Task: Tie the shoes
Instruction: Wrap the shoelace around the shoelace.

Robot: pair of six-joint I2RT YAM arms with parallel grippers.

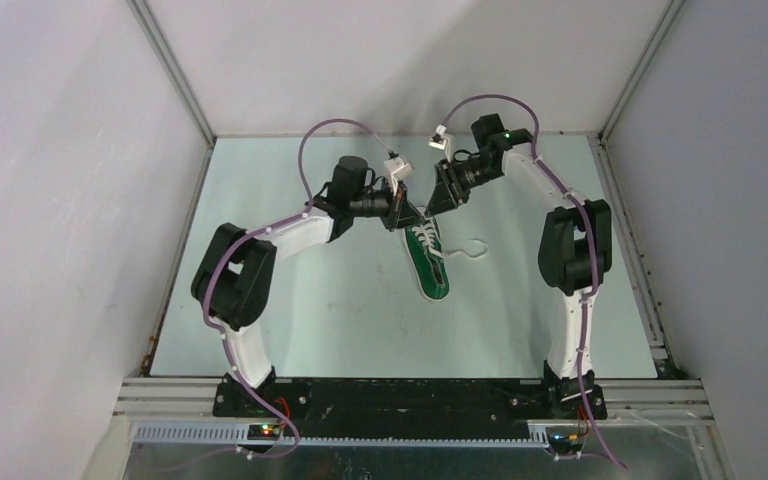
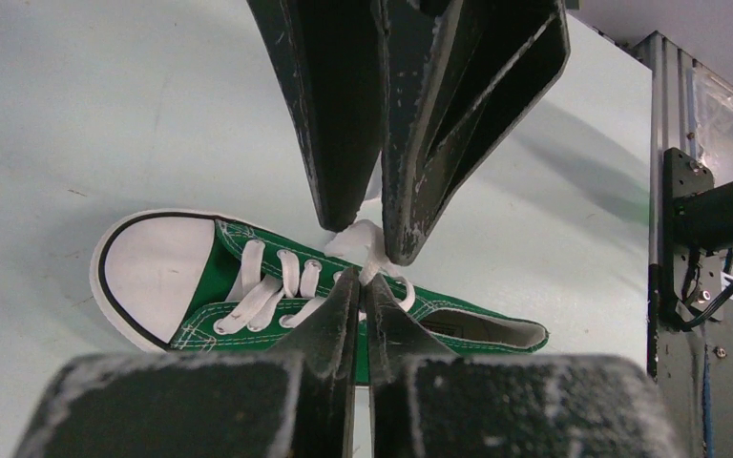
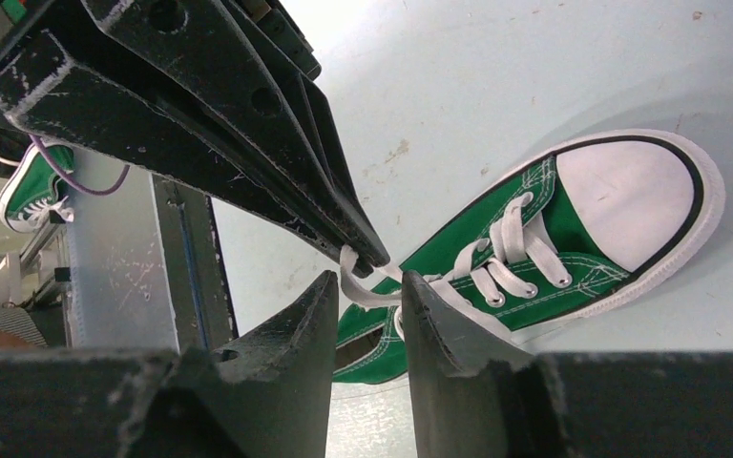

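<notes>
Lying mid-table [image 1: 290, 300], the sneaker [image 1: 432, 268] sits upright, heel toward the arm bases, toe end under both grippers. Green canvas, white stitching, white rubber sole, white toe cap [image 3: 630, 196] edged by a thin black line, dark opening. White laces [image 2: 277, 286] cross the eyelets; one loose end [image 1: 475, 248] trails on the table toward the right arm. Left gripper [image 2: 361, 286] is pinched tight on a lace strand above the shoe. Right gripper [image 3: 367, 291] is partly open, fingers straddling that strand with a gap showing, not clamped.
</notes>
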